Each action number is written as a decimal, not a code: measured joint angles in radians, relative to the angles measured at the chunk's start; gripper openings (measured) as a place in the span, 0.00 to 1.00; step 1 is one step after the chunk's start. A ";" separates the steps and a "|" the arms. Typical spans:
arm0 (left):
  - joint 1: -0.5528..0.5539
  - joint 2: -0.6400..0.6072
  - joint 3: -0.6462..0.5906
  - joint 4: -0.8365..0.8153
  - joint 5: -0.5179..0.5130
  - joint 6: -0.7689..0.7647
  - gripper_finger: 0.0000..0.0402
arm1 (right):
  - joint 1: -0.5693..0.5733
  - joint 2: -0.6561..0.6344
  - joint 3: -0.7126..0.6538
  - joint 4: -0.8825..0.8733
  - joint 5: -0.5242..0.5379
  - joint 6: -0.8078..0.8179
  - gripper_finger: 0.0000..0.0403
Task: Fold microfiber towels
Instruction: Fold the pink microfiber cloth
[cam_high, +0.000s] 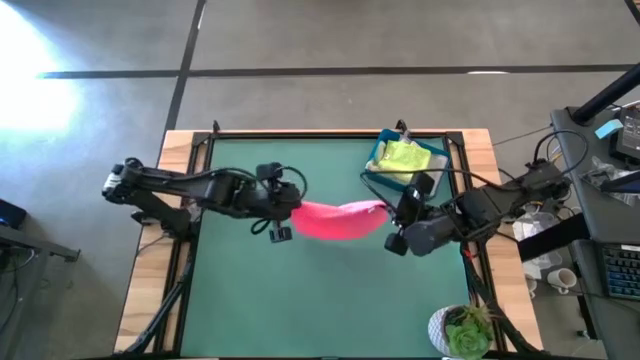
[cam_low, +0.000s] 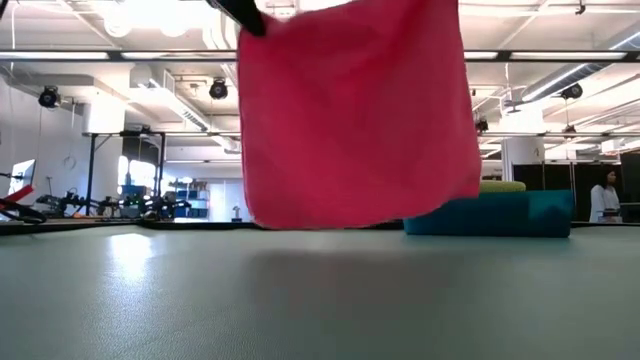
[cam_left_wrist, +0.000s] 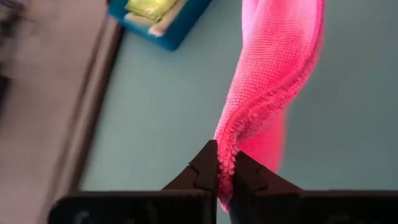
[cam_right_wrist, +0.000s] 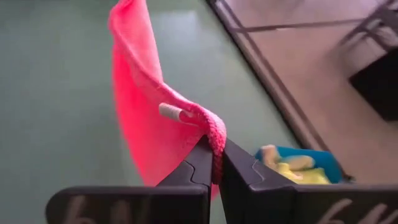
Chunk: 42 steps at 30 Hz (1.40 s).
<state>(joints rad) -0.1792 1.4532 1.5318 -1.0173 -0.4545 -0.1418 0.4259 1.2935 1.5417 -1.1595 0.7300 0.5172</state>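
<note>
From above, the pink towel (cam_high: 338, 220) hangs stretched between the left gripper (cam_high: 283, 213) and right gripper (cam_high: 393, 214), in front of the blue bin (cam_high: 408, 160) holding a yellow towel (cam_high: 404, 156). At worktop (cam_low: 320, 300) level it hangs as a flat sheet, its hem just clear. Each wrist view shows the fingers clamped on a top corner. It looks light, limp and non-slippery; corners suit gripping best.
</note>
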 joint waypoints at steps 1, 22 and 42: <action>0.014 0.012 0.000 0.001 -0.018 0.032 0.00 | -0.017 0.002 0.000 -0.007 0.005 -0.008 0.02; 0.056 0.011 -0.089 0.042 0.359 -0.096 0.00 | -0.067 0.036 -0.117 0.050 -0.452 -0.042 0.02; -0.069 0.051 -0.565 0.496 0.482 -0.478 0.00 | -0.019 0.133 -0.584 0.503 -0.603 0.206 0.02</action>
<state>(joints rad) -0.2480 1.5040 0.9669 -0.5213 0.0273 -0.6199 0.4065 1.4267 0.9577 -0.6570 0.1272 0.7231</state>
